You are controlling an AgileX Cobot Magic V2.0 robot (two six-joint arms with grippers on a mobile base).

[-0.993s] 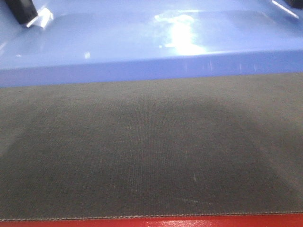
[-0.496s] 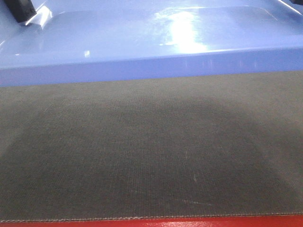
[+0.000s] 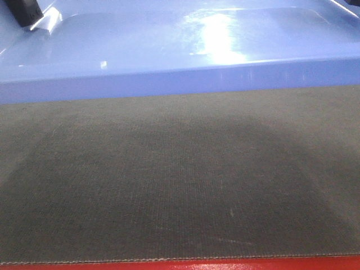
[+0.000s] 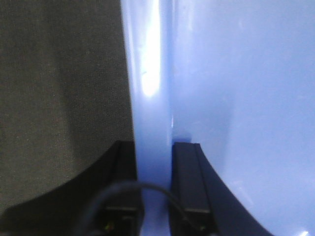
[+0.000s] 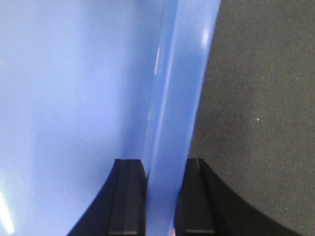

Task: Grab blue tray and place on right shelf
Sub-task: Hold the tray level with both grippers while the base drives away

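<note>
Front view showed the blue tray (image 3: 169, 56) seemingly resting on the dark mat (image 3: 180, 180); only wrist views showed left gripper (image 4: 155, 172) and right gripper (image 5: 161, 196) each clamping a side rim

The blue tray (image 3: 140, 56) is cut off — at every view's edge.

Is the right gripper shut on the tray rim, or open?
Shut: the right gripper's fingers sit flush against both sides of the blue tray's rim, no gap showing.
</note>
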